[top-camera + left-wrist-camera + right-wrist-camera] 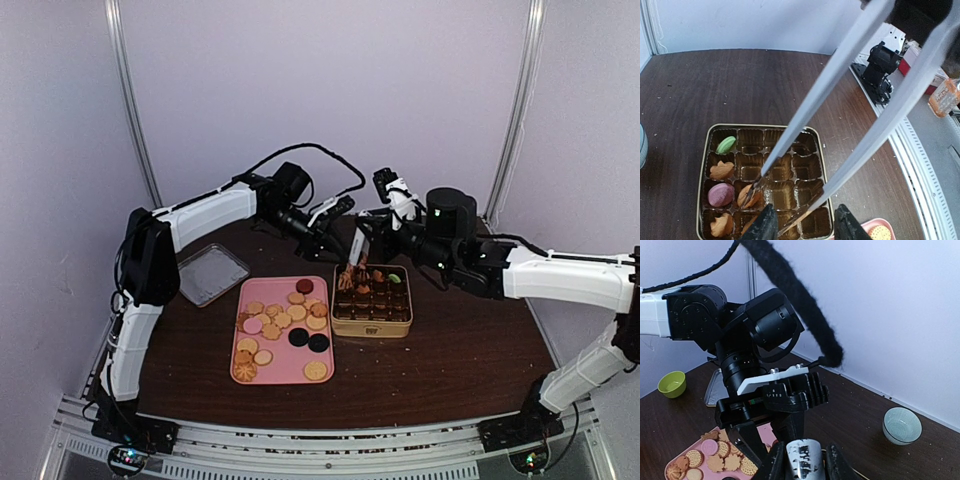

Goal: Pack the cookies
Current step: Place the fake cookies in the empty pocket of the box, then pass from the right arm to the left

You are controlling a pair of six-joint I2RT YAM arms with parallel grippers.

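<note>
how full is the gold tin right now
Partly full: the gold tin holds cookies in its back compartments only; most others show bare liner.

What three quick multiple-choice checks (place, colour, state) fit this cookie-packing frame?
1. In the top view, where is the pink tray relative to the gold tin?
A. left of it
B. behind it
C. inside it

2. In the left wrist view, what colour is the cookie in the tin's top-left cell?
A. black
B. green
C. white

3. What is the right gripper doing?
A. hanging empty
B. gripping the tray
C. holding tongs

Answers:
1 A: the tray lies beside the tin on its left.
2 B: that cookie is plainly green.
3 C: the tongs run out from between its fingers, with their tips in the tin.
</note>
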